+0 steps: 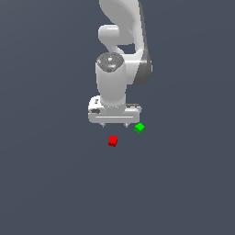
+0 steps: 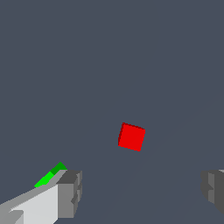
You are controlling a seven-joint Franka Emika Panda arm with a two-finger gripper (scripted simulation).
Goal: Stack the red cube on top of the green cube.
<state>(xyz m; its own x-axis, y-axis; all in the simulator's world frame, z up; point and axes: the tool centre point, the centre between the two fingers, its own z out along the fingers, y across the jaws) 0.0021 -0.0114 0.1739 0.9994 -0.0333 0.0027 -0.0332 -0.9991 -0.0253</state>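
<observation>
The red cube [image 1: 113, 141] lies on the flat grey floor, below the gripper in the exterior view. It shows in the wrist view [image 2: 131, 137] too, between and beyond the two fingers. The green cube [image 1: 139, 128] lies to the exterior view's right of the red one, close to the gripper's right fingertip. In the wrist view only a sliver of the green cube [image 2: 49, 176] shows behind one finger [image 2: 70, 192]. My white gripper [image 1: 114, 125] points down above the floor, open and empty, its fingers spread wide. It touches neither cube.
The white arm [image 1: 121, 41] rises behind the gripper toward the top of the exterior view. A plain dark grey floor [image 1: 46, 183] fills the rest of both views.
</observation>
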